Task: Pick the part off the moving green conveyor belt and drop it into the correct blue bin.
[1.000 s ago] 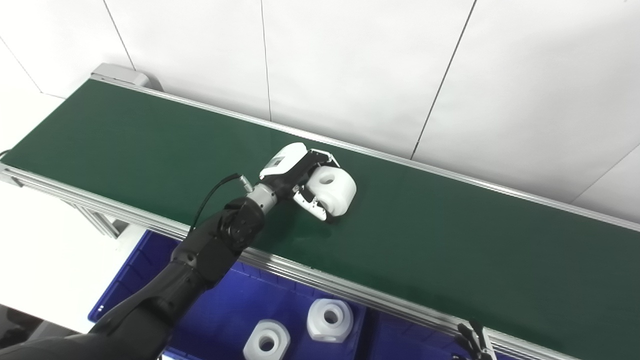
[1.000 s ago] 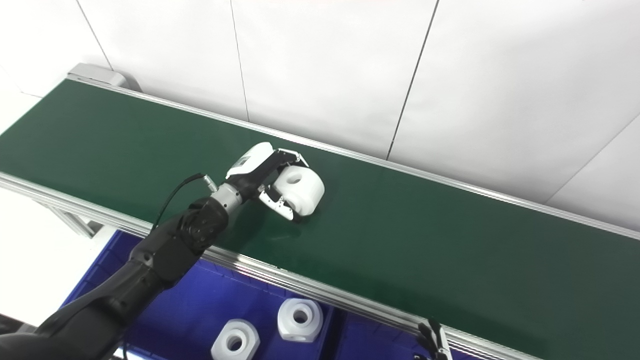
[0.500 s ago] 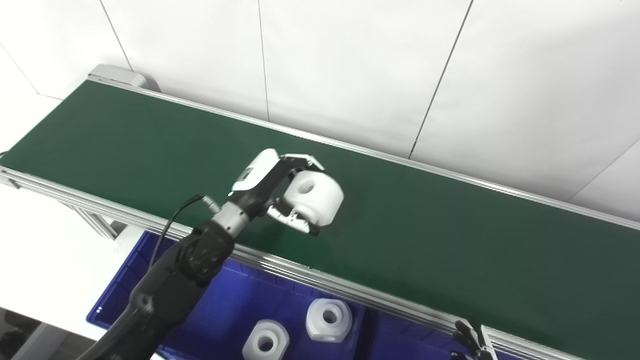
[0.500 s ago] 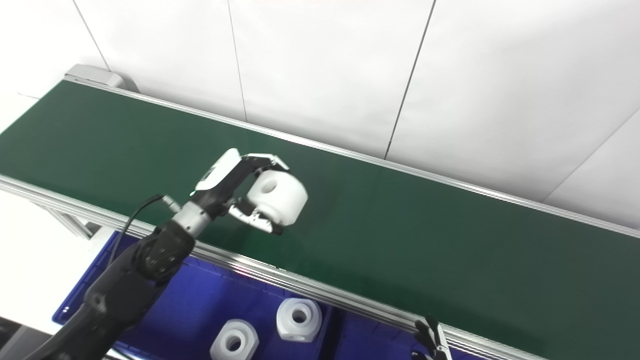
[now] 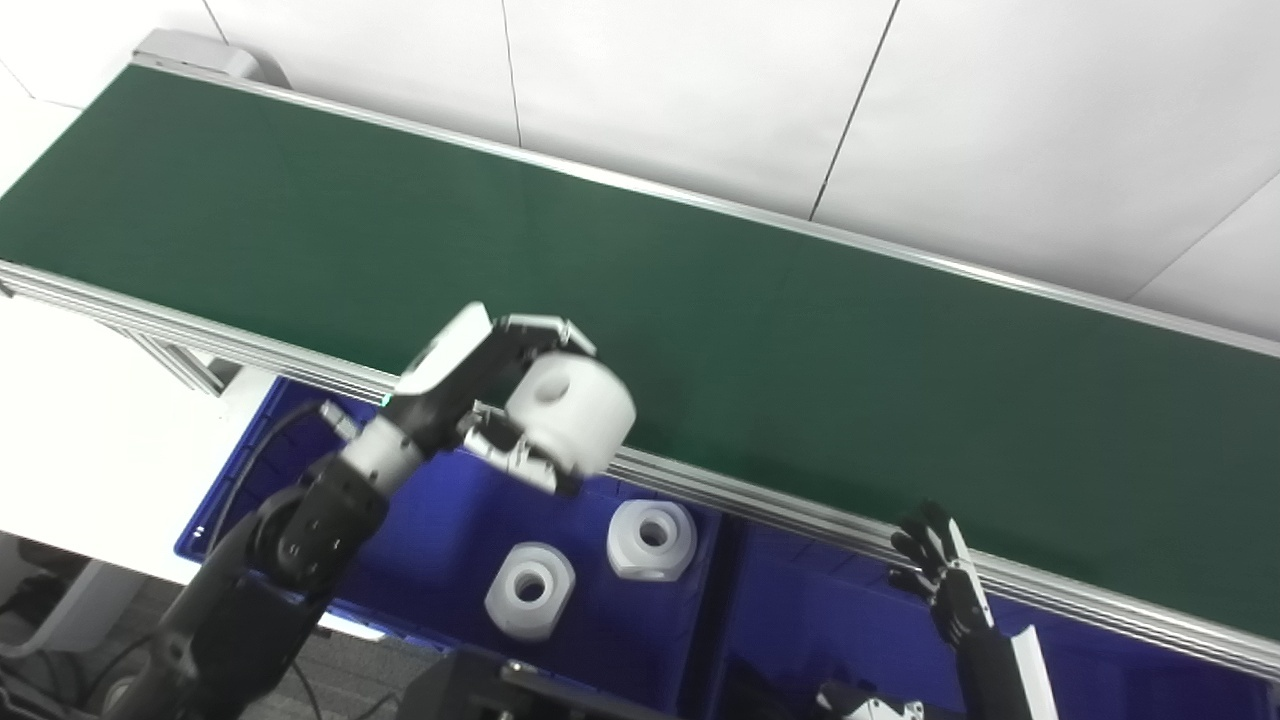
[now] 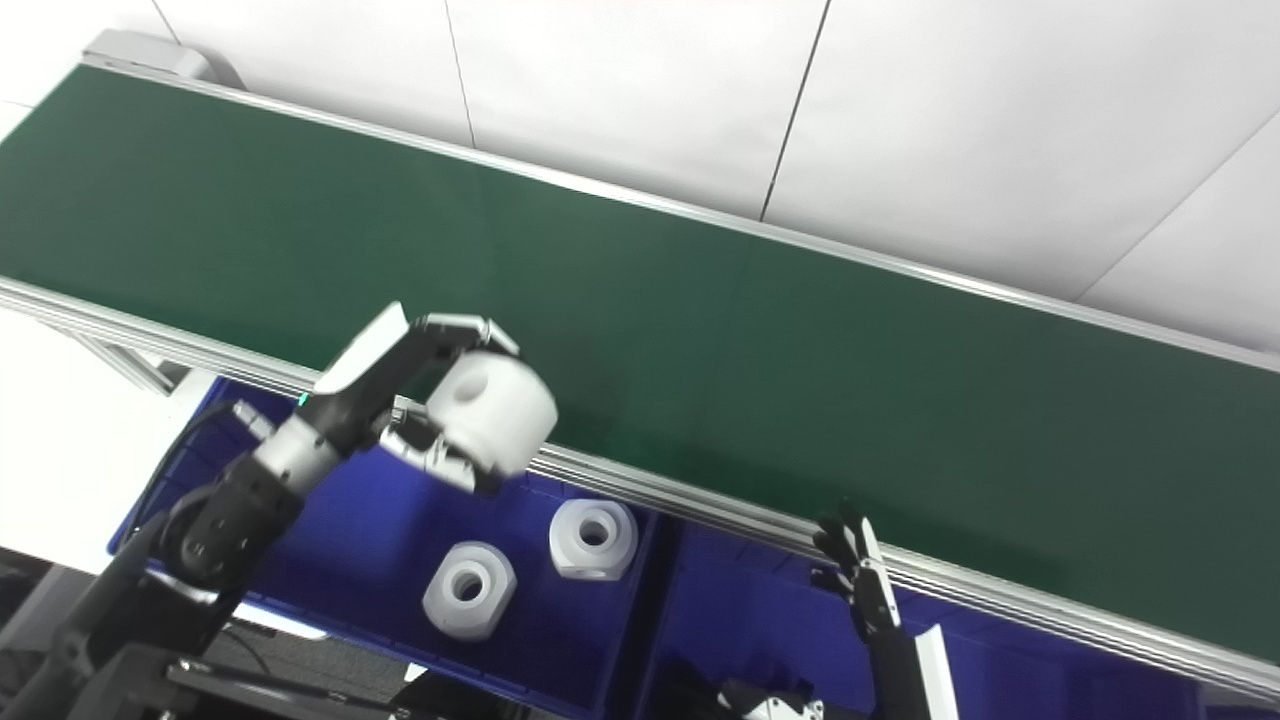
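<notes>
My left hand (image 5: 490,400) is shut on a white round part with a centre hole (image 5: 572,412). It holds the part in the air over the near rail of the green conveyor belt (image 5: 700,300), above the left blue bin (image 5: 440,540). It also shows in the right eye view (image 6: 495,410). Two white hexagonal parts (image 5: 530,590) (image 5: 652,540) lie in that bin. My right hand (image 5: 935,575) is low at the right, fingers apart, empty, below the belt's rail.
A second blue bin (image 5: 820,620) sits to the right of the first, under the belt's near rail (image 5: 800,515). A white wall stands behind the belt. The belt's grey end cap (image 5: 195,50) is at the far left.
My left hand has lifted the white part off the belt and drawn it back toward me, over the near rail and the left bin. The camera has tilted down.
</notes>
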`<state>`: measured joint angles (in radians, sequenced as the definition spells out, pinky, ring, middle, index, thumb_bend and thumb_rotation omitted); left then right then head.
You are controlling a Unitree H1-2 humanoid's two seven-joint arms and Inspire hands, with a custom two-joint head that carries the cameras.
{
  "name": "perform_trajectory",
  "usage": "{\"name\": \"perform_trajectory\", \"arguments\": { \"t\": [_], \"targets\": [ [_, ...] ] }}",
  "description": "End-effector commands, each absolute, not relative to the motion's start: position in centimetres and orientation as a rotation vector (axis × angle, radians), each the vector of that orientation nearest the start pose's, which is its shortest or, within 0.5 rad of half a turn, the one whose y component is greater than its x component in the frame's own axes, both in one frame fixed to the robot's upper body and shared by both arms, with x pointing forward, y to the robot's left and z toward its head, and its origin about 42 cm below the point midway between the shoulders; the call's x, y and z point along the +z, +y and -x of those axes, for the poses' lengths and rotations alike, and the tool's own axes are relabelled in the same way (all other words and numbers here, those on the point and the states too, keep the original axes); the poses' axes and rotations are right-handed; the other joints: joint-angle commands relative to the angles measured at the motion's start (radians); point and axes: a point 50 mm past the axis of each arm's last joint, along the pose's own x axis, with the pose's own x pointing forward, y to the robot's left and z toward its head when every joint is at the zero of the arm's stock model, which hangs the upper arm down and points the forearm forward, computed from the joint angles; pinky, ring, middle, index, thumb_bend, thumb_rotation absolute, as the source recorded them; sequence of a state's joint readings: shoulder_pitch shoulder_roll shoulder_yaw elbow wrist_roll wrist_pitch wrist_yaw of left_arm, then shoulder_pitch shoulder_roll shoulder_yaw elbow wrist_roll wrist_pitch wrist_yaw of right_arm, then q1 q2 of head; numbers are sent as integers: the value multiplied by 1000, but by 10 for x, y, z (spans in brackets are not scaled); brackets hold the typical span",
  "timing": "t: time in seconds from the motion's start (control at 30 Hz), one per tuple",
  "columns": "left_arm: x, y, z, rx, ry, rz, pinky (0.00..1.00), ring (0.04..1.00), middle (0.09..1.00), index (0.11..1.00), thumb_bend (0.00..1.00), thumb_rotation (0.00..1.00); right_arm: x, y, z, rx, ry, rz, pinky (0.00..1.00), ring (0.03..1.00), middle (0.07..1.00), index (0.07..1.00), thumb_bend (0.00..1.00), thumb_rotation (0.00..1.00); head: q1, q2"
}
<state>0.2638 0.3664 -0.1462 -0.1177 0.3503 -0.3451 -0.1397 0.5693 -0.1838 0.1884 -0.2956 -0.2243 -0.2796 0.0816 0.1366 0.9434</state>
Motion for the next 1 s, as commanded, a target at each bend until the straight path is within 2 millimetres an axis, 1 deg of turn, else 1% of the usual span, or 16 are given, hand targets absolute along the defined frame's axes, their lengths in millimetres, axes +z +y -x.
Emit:
{"name": "perform_trajectory", "arguments": {
  "t": [0.0,0.03,0.1,0.2,0.43,0.6,0.63,0.67,0.7,0.73,0.77,0.8,0.83,0.87,0.93,0.97],
  "targets": [
    [102,275,-184,-446,-218,-685,505,482,504,477,499,0,98,-224,-94,249,-37,309,784,882,913,977,964,411,0,-2],
    [101,275,-180,-454,-210,-693,528,494,501,474,499,0,99,-225,-94,248,-39,310,784,883,913,977,966,412,-1,-3],
    [99,273,-175,-464,-196,-701,513,469,508,482,500,0,99,-226,-96,249,-41,311,784,883,912,976,966,415,-5,-3],
    [96,271,-169,-499,-181,-725,511,465,510,481,500,0,100,-229,-99,252,-49,313,780,879,913,974,962,411,-13,-4],
    [87,265,-163,-600,-160,-810,513,462,522,471,498,0,107,-236,-106,268,-61,321,779,880,919,980,960,409,-16,-9],
    [82,255,-166,-727,-20,-891,530,469,530,470,496,0,113,-241,-113,277,-63,303,773,878,916,982,963,404,-10,-6],
    [82,252,-167,-755,14,-934,533,500,529,474,497,0,113,-242,-114,282,-63,294,780,884,919,984,960,388,-12,-7],
    [82,247,-169,-789,42,-997,557,585,578,484,497,26,113,-243,-116,284,-65,291,775,884,917,983,959,381,-13,-7],
    [82,243,-171,-819,66,-1058,607,639,637,493,493,58,114,-244,-117,285,-68,293,766,880,913,981,960,380,-17,-9],
    [83,237,-173,-868,88,-1135,620,649,646,495,492,63,114,-245,-118,282,-70,296,764,880,912,981,960,380,-18,-9],
    [84,232,-175,-910,106,-1198,749,703,689,639,474,424,114,-245,-119,281,-71,300,755,873,907,978,963,380,-18,-8],
    [84,227,-175,-942,122,-1257,809,726,707,693,500,605,114,-246,-119,278,-69,301,752,872,907,979,964,385,-18,-8],
    [84,222,-176,-968,154,-1303,841,739,718,722,556,757,114,-246,-119,276,-68,300,753,872,906,979,965,388,-16,-5],
    [85,218,-177,-983,186,-1331,897,772,745,758,674,921,114,-246,-120,275,-67,300,755,874,907,979,966,389,-16,-6],
    [87,212,-177,-990,223,-1359,929,790,759,773,767,980,114,-246,-120,278,-64,300,756,877,911,983,961,387,-16,-7],
    [89,211,-177,-994,235,-1371,962,817,783,798,856,994,114,-246,-121,281,-61,296,760,879,913,986,956,380,-17,-8]
  ]
}}
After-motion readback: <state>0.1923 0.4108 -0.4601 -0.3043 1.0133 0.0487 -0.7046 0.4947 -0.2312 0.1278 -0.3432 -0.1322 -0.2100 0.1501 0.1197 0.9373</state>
